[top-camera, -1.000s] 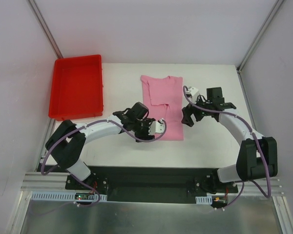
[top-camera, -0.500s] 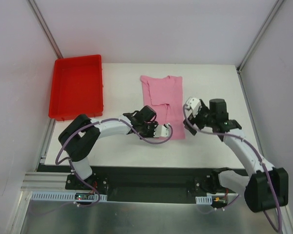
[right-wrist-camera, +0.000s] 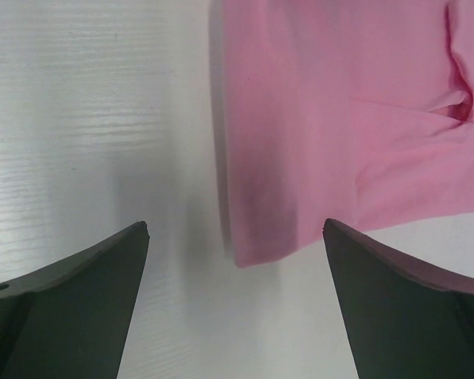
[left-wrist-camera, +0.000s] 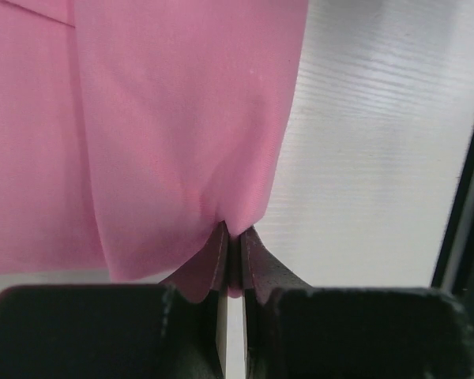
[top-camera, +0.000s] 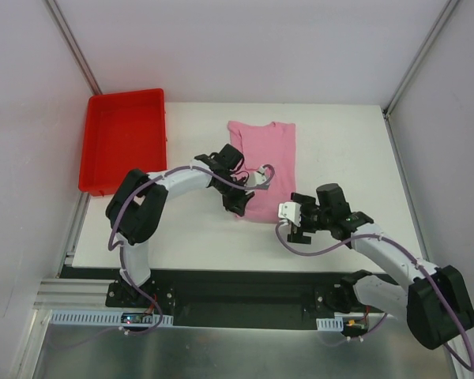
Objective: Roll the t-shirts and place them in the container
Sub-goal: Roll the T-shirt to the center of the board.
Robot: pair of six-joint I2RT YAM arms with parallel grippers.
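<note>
The left gripper (left-wrist-camera: pixel 232 237) has its fingers (left-wrist-camera: pixel 257 254) pressed together on a pinch of the light-pink t-shirt (left-wrist-camera: pixel 158 118). It grips the cloth at the near-left corner, where the fabric puckers above the table (left-wrist-camera: pixel 371 158). The right gripper (right-wrist-camera: pixel 235 227) has its fingers wide apart and holds nothing, with the shirt's near-right corner lying between them. Seen from above, the shirt lies folded into a long strip running 12 to 6 o'clock at mid-table. The red tray (top-camera: pixel 122 150) sits well apart at its 10 o'clock.
</note>
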